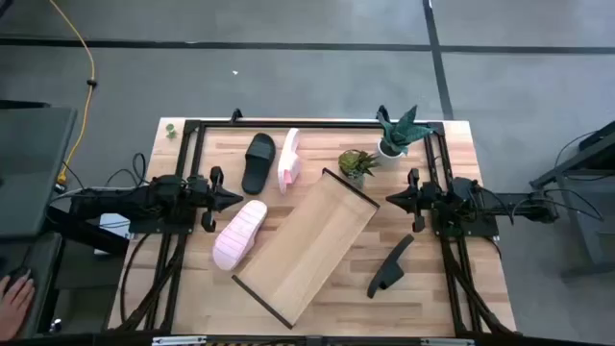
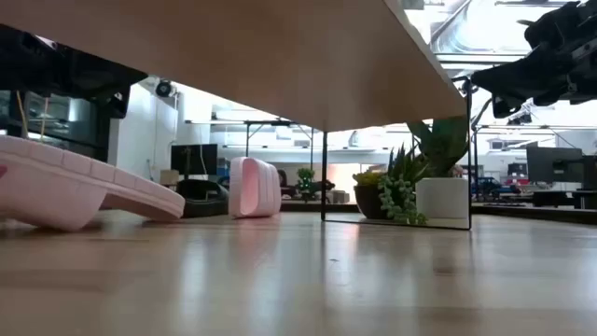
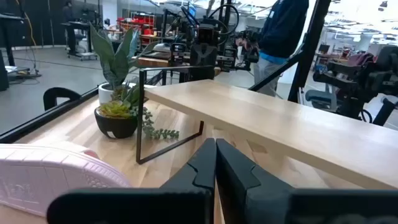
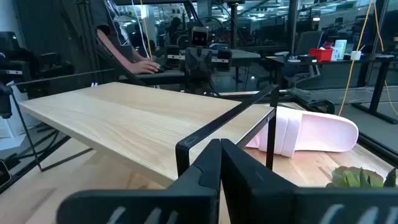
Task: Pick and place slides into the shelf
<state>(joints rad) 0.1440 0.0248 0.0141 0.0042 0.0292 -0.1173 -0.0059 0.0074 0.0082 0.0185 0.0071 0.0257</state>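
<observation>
The shelf (image 1: 306,244), a light-wood board on a thin black frame, stands slantwise in the table's middle. One pink slide (image 1: 239,234) lies flat beside its left edge, another pink slide (image 1: 288,160) stands on its side at the far middle, next to a black slide (image 1: 258,162) lying flat. A second black slide (image 1: 389,265) lies on its side right of the shelf. My left gripper (image 1: 233,199) is shut and hovers at the left, above the table near the flat pink slide. My right gripper (image 1: 394,199) is shut at the right, near the shelf's far corner.
Two potted plants stand at the far right: a small succulent (image 1: 357,163) in a dark bowl and a taller plant (image 1: 401,131) in a white pot. A black frame (image 1: 307,122) rims the table's far edge and sides. A person's hand (image 1: 13,298) shows off the table's left.
</observation>
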